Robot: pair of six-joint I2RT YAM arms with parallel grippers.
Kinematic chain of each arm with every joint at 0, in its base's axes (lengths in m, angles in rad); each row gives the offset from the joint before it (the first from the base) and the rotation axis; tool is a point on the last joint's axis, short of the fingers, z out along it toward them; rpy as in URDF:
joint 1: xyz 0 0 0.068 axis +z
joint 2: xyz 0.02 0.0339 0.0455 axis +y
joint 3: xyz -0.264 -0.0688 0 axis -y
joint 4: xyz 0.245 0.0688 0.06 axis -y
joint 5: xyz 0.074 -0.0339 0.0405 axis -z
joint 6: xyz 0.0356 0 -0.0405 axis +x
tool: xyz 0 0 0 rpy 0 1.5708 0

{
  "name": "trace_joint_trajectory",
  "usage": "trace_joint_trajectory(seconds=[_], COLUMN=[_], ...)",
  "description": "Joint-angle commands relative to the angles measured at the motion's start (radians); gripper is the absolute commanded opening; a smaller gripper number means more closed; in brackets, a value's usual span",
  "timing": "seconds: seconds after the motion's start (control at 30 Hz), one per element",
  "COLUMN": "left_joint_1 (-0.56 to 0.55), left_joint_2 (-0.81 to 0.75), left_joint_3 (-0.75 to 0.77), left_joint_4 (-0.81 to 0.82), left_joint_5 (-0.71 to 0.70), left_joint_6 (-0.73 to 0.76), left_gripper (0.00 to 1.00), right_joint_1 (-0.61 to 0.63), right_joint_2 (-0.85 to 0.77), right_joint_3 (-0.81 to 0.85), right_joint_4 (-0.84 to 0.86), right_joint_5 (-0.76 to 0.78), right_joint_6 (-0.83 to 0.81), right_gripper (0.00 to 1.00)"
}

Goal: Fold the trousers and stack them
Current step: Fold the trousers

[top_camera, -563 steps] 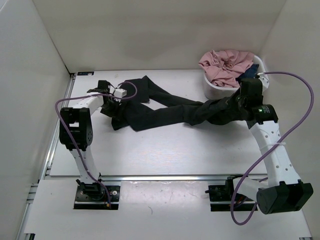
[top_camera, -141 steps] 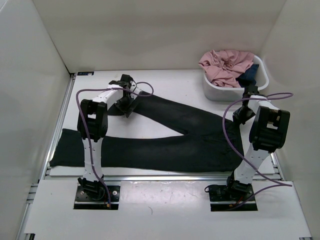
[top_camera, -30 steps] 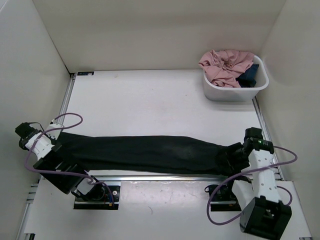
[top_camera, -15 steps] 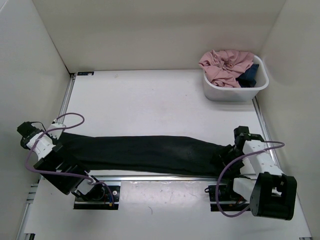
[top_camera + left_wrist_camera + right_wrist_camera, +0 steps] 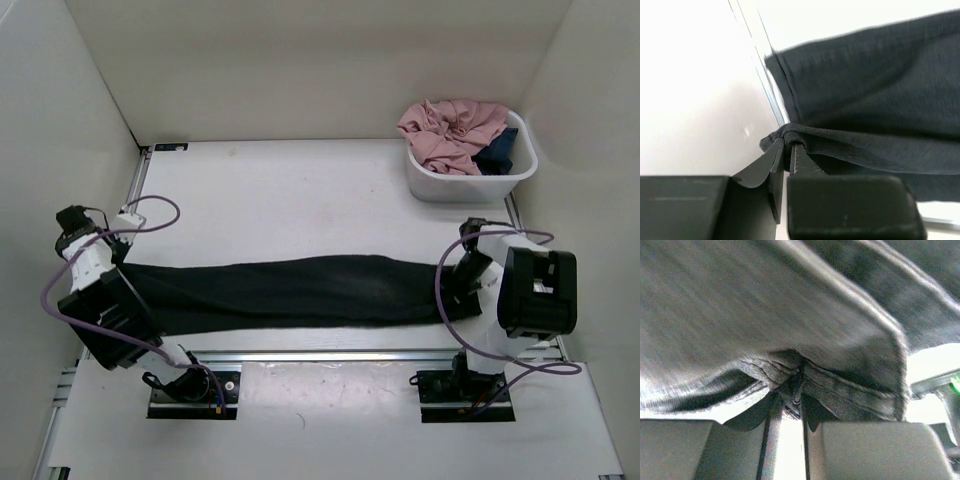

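Tub: pink garment, dark blue garment inside | left end effector pinching trousers | right end effector pinching trousers

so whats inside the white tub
A crumpled pink garment fills most of the white tub, with a dark blue garment at its right side. Anything beneath them is covered.

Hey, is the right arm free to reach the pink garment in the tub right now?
Probably not yet. The right gripper is shut on the end of the trousers, so it would drag them along. Nothing stands between it and the tub with the pink garment, so after letting go the way seems free.
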Motion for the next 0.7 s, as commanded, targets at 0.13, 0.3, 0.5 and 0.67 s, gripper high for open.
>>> trace_joint_trajectory(seconds=[0.13,0.3,0.5,0.67], left_joint_1=[-0.100,-0.114,-0.114,-0.114], left_joint_2=[0.092,0.050,-0.042,-0.055], left_joint_3=[0.165,0.125,0.027,0.016], left_joint_4=[0.012,0.012,0.003,0.003], left_joint_5=[0.022,-0.010,-0.011,-0.010], left_joint_6=[-0.126,-0.116,-0.103,-0.103], left_gripper=[0.14,0.14,0.14,0.14], right_joint_1=[-0.033,-0.033,-0.091,-0.091], right_joint_2=[0.106,0.097,-0.098,-0.119], right_joint_3=[0.217,0.358,0.307,0.193], right_joint_4=[0.216,0.123,0.084,0.112], right_joint_5=[0.145,0.128,0.178,0.178], right_joint_6=[-0.010,-0.197,-0.241,-0.213], right_gripper=[0.15,0.52,0.62,0.62])
